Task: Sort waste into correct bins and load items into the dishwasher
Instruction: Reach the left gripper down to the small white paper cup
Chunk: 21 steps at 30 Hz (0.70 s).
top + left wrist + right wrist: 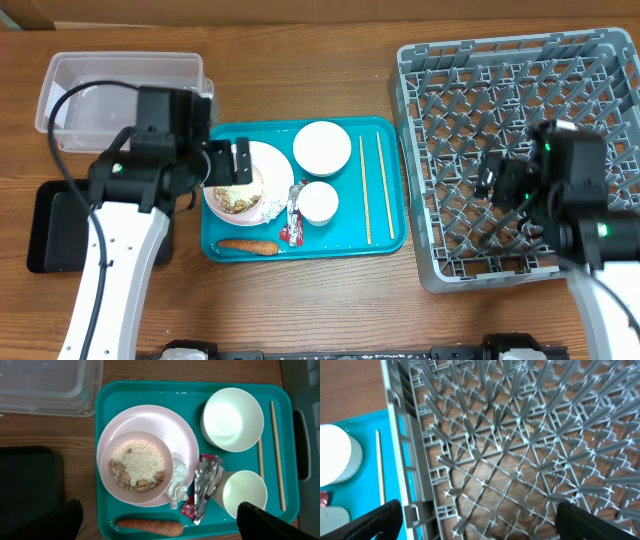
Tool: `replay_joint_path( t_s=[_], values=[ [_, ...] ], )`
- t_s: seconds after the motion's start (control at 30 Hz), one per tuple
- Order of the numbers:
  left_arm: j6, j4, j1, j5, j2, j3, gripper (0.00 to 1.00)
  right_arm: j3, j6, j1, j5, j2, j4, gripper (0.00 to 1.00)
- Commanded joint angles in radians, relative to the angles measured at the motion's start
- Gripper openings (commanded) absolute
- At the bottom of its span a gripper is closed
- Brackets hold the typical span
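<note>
The left gripper (228,163) is seen wide open above the bowl (106,467) with food scraps (137,462), which is stacked on the plate (175,435) in the teal tray (150,390), while the right gripper (480,522) is also spread open over the grey dish rack (395,410) on the table (300,310).

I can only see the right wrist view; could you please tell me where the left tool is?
Observer: The left tool hangs open over the plate on the teal tray.
Operator: Thanks. What is on that plate?
Observer: A bowl of beige scraps sits on it.
Operator: Is any waste lying loose on the tray?
Observer: Yes, a carrot lies along the tray's near edge.
</note>
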Motion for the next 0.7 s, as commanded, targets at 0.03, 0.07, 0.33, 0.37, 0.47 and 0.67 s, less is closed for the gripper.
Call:
replay_joint_path(
  t_s=[0.03, 0.07, 0.33, 0.37, 0.47, 0.67],
  values=[
    [-0.064, 0.047, -0.019, 0.135, 0.052, 0.04, 1.0, 0.057, -0.009, -0.006, -0.009, 0.095, -0.031, 1.0],
    [-0.089, 0.063, -0.02, 0.178, 0.062, 0.04, 1.0, 0.057, -0.009, -0.006, -0.008, 0.107, -0.031, 1.0],
    [-0.105, 0.066, -0.148, 0.185, 0.227, 0.04, 0.85, 0.057, -0.009, -0.006, 0.0, 0.14, -0.027, 1.0],
    [-0.105, 0.065, -0.179, 0.169, 0.253, 0.04, 0.84, 0.057, -0.009, -0.006, 0.005, 0.14, -0.029, 1.0],
    [-0.105, 0.062, -0.254, 0.126, 0.317, 0.04, 0.82, 0.057, -0.008, -0.006, 0.015, 0.14, -0.035, 1.0],
    [-0.106, 0.02, -0.342, 0.043, 0.429, 0.04, 0.68, 0.057, -0.005, -0.006, 0.014, 0.14, -0.052, 1.0]
  ],
)
